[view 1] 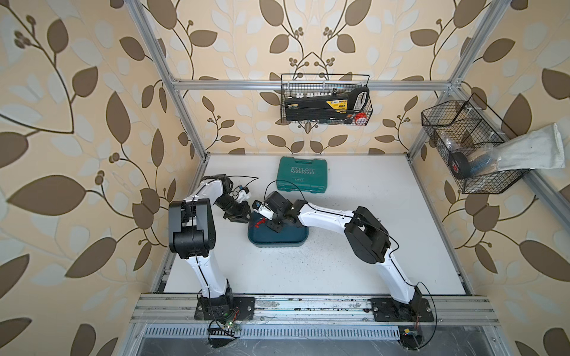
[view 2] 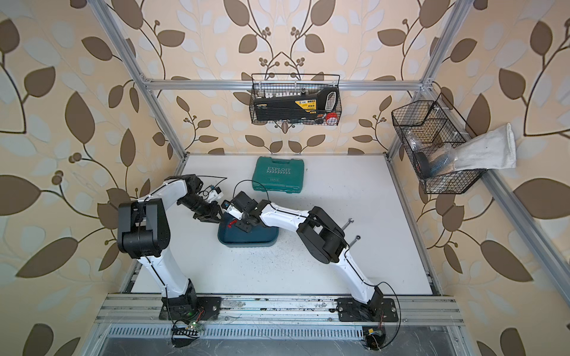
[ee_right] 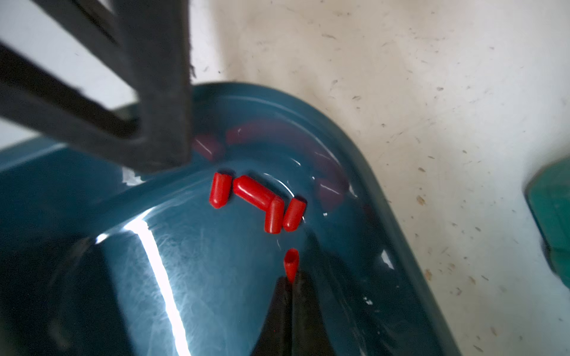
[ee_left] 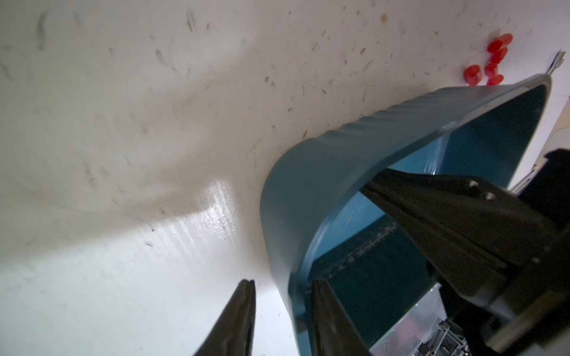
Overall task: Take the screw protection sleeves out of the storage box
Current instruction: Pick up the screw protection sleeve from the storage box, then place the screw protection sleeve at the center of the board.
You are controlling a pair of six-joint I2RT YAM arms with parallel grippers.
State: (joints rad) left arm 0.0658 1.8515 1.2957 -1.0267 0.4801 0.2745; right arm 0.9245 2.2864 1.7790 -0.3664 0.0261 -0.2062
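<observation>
The storage box (view 1: 277,243) (view 2: 246,243), a shallow teal tray, sits mid-table between both arms. Several red screw protection sleeves (ee_right: 262,200) lie bunched in its rounded corner and show as red specks (view 1: 261,221) in a top view. My right gripper (ee_right: 290,280) (view 1: 273,226) is inside the box, shut on one sleeve (ee_right: 291,262) that sticks out past its tips. My left gripper (ee_left: 283,282) (view 1: 239,215) straddles the box wall (ee_left: 339,160). One finger is inside and the other outside, with a strip of table showing between it and the wall. Several more sleeves (ee_left: 493,58) lie on the table beyond the box.
A green case lettered EXPLOIT (view 1: 303,174) lies behind the box. Two wrenches (view 2: 348,222) (view 2: 357,239) lie on the table behind the right arm's elbow. Wire baskets hang on the back wall (view 1: 325,100) and the right wall (view 1: 472,148). The white table is speckled with debris.
</observation>
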